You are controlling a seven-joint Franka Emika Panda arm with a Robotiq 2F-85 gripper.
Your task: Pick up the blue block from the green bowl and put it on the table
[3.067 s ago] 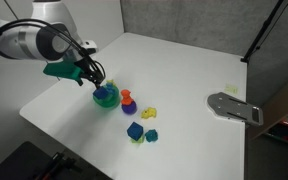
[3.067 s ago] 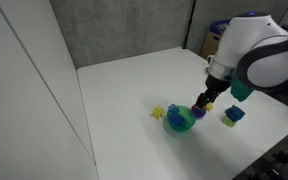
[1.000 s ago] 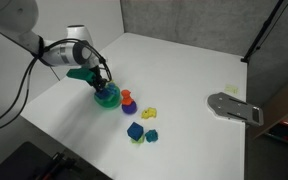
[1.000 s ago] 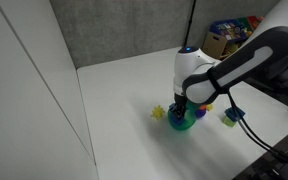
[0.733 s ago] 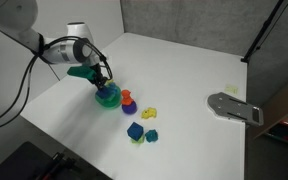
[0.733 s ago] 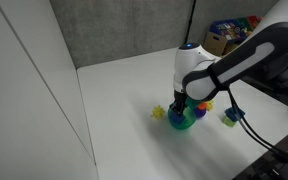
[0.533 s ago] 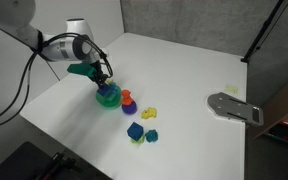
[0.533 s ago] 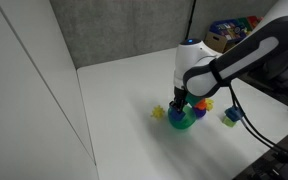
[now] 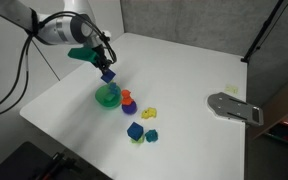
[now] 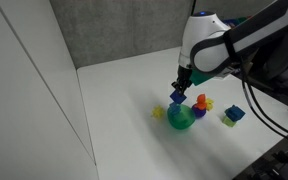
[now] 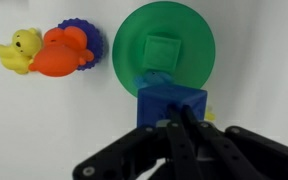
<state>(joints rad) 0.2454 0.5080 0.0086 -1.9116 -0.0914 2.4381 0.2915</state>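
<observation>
The blue block (image 9: 108, 75) hangs in the air above the green bowl (image 9: 107, 97), and my gripper (image 9: 105, 67) is shut on it. In an exterior view the gripper (image 10: 181, 87) holds the block (image 10: 178, 96) clear of the bowl (image 10: 182, 119). From the wrist, the black fingers (image 11: 189, 135) clamp the block (image 11: 169, 102), which covers the near rim of the bowl (image 11: 164, 48). A green square shape shows at the bowl's centre. Under everything lies the white table (image 9: 184, 70).
A red-and-blue stacked toy (image 9: 127, 101) stands right beside the bowl, with a yellow toy (image 9: 150, 113) past it. Another blue cube (image 9: 134, 131) and a cyan piece (image 9: 151, 135) lie nearer the front edge. A grey metal plate (image 9: 234, 107) sits far off.
The gripper closed on the blue block inside the bowl, then rose. The block is now lifted out and hangs above the bowl.
</observation>
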